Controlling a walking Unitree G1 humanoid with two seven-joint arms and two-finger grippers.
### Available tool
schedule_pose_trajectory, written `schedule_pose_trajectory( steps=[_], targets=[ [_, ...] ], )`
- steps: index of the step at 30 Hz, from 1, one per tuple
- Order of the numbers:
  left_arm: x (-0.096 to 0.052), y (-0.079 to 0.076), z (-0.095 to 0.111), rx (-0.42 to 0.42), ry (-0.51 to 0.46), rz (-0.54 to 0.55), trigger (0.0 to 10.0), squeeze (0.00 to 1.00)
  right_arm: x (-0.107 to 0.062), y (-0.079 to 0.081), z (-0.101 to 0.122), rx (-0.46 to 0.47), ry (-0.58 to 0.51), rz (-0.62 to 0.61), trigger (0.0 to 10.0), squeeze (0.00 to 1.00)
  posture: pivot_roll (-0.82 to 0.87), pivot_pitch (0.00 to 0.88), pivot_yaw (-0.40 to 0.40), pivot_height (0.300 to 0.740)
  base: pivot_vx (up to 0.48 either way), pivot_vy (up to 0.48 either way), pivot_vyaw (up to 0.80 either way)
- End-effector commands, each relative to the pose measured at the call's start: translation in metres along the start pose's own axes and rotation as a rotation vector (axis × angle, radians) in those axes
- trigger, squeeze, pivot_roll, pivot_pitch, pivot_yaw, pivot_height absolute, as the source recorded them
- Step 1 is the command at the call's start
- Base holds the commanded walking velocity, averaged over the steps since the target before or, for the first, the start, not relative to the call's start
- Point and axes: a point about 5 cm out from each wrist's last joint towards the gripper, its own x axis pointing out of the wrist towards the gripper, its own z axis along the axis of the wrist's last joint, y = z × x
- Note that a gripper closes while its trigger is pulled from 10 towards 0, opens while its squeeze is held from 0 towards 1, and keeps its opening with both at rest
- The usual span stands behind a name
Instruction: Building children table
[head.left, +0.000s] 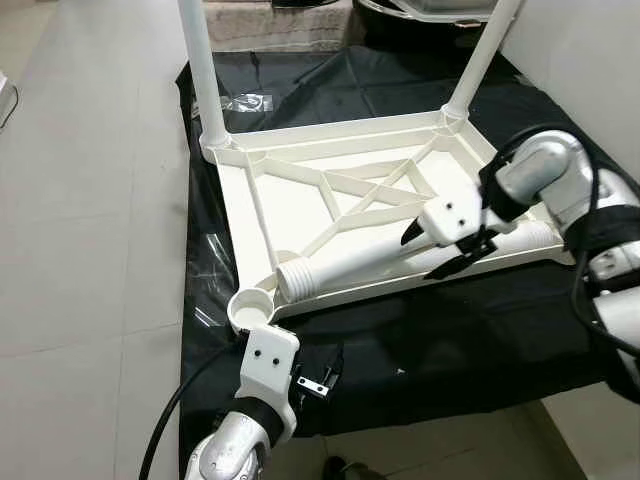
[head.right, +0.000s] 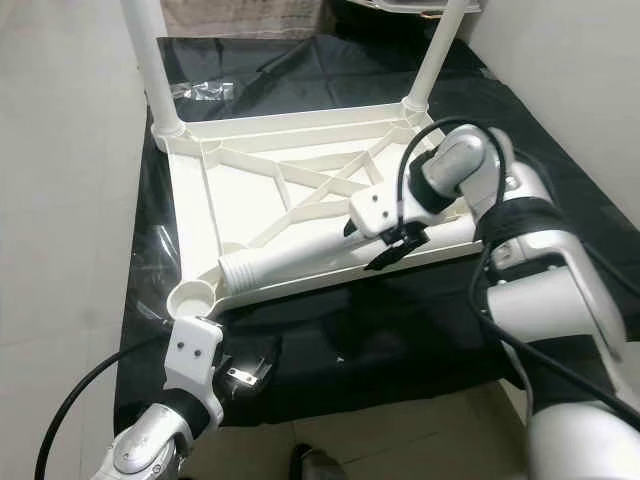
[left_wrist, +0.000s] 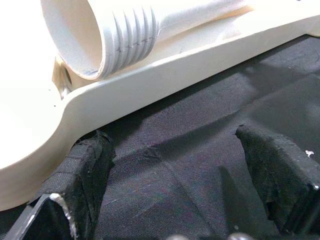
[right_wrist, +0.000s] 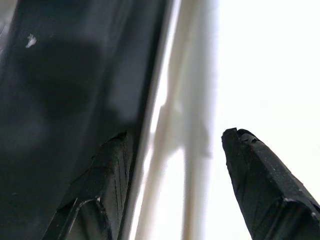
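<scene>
A white plastic table top (head.left: 262, 222) lies upside down on a black sheet (head.left: 450, 340). Two white legs (head.left: 200, 60) (head.left: 485, 50) stand upright in its far corners. A loose leg (head.left: 350, 265) lies along the near rim, its threaded end (left_wrist: 125, 40) pointing at the empty near-left corner socket (head.left: 252, 307). My right gripper (head.left: 435, 250) is open and straddles this leg about midway, one finger on each side. Low over the sheet, just in front of the socket, my left gripper (head.left: 322, 372) is open and holds nothing.
The sheet covers a low surface with pale tiled floor (head.left: 90, 200) to the left and in front. A clear plastic bag (head.left: 245, 102) lies on the sheet behind the table top. A white wall (head.left: 590, 60) rises at the right. A black cable (head.left: 175, 410) trails from my left arm.
</scene>
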Motion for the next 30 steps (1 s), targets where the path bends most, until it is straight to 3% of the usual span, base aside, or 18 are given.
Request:
schedule_pose_trajectory(
  steps=[1,6,8,9,11,14,16,17,19,21,23,24,25,27,28,30],
  targets=[
    [0.001,0.002,-0.007,-0.001,0.024,-0.006,10.0,0.00,-0.009,-0.003,0.007,-0.003,-0.057,-0.041,10.0,0.00,0.01,0.158,-0.069,0.740,0.000,0.000,0.00],
    [0.002,0.003,-0.008,0.002,0.025,-0.008,10.0,0.00,-0.020,-0.015,0.016,0.044,-0.154,-0.133,10.0,0.00,0.00,0.151,-0.063,0.740,0.000,0.000,0.00],
    [0.005,0.003,-0.008,0.008,0.023,-0.010,10.0,0.00,-0.034,-0.029,0.020,0.189,-0.318,-0.262,10.0,0.00,-0.01,0.126,-0.072,0.740,0.000,0.000,0.00],
    [0.005,0.003,-0.008,0.008,0.023,-0.010,10.0,0.00,-0.034,-0.029,0.020,0.189,-0.318,-0.262,10.0,0.00,-0.01,0.126,-0.072,0.740,0.000,0.000,0.00],
    [0.007,0.003,-0.009,0.015,0.017,-0.009,10.0,0.00,-0.037,-0.033,0.018,0.278,-0.466,-0.376,10.0,0.00,-0.01,0.119,-0.069,0.740,0.000,0.000,0.00],
    [0.007,0.004,-0.009,0.019,0.014,-0.009,10.0,0.00,-0.035,-0.033,0.015,0.309,-0.525,-0.463,10.0,0.00,-0.01,0.107,-0.058,0.740,0.000,0.000,0.00],
    [0.007,0.006,-0.009,0.035,0.012,-0.019,10.0,0.00,-0.026,-0.029,0.008,0.411,-0.624,-0.588,10.0,0.00,-0.01,0.086,-0.036,0.740,0.000,0.000,0.00],
    [0.007,0.006,-0.009,0.035,0.012,-0.019,10.0,0.00,-0.026,-0.029,0.008,0.411,-0.624,-0.588,10.0,0.00,-0.01,0.086,-0.036,0.740,0.000,0.000,0.00],
    [0.006,0.007,-0.010,0.066,0.011,-0.032,10.0,0.00,-0.015,-0.023,0.007,0.510,-0.751,-0.692,10.0,0.00,0.00,0.081,-0.031,0.740,0.000,0.000,0.00],
    [0.006,0.007,-0.011,0.081,0.011,-0.035,10.0,0.00,-0.012,-0.022,0.007,0.555,-0.801,-0.740,10.0,0.00,0.00,0.072,-0.027,0.740,0.000,0.000,0.00],
    [0.006,0.007,-0.011,0.081,0.011,-0.035,10.0,0.00,-0.012,-0.022,0.007,0.555,-0.801,-0.740,10.0,0.00,0.00,0.072,-0.027,0.740,0.000,0.000,0.00],
    [0.005,0.008,-0.012,0.101,0.010,-0.037,10.0,0.00,-0.008,-0.023,0.007,0.625,-0.854,-0.821,10.0,0.00,0.01,0.062,-0.026,0.740,0.000,0.000,0.00],
    [0.005,0.008,-0.012,0.101,0.010,-0.037,10.0,0.00,-0.008,-0.023,0.007,0.625,-0.854,-0.821,10.0,0.00,0.01,0.062,-0.026,0.740,0.000,0.000,0.00],
    [0.003,0.010,-0.013,0.125,0.007,-0.032,10.0,0.00,0.009,-0.024,0.002,0.778,-0.894,-1.013,10.0,0.00,0.01,0.054,-0.025,0.740,0.000,0.000,0.00],
    [0.003,0.010,-0.013,0.125,0.007,-0.032,10.0,0.00,0.009,-0.024,0.002,0.778,-0.894,-1.013,10.0,0.00,0.01,0.054,-0.025,0.740,0.000,0.000,0.00],
    [0.001,0.012,-0.012,0.134,0.002,-0.029,10.0,0.00,0.029,-0.018,0.001,0.824,-0.828,-1.110,10.0,0.00,0.02,0.051,-0.025,0.740,0.000,0.000,0.00]
  ],
)
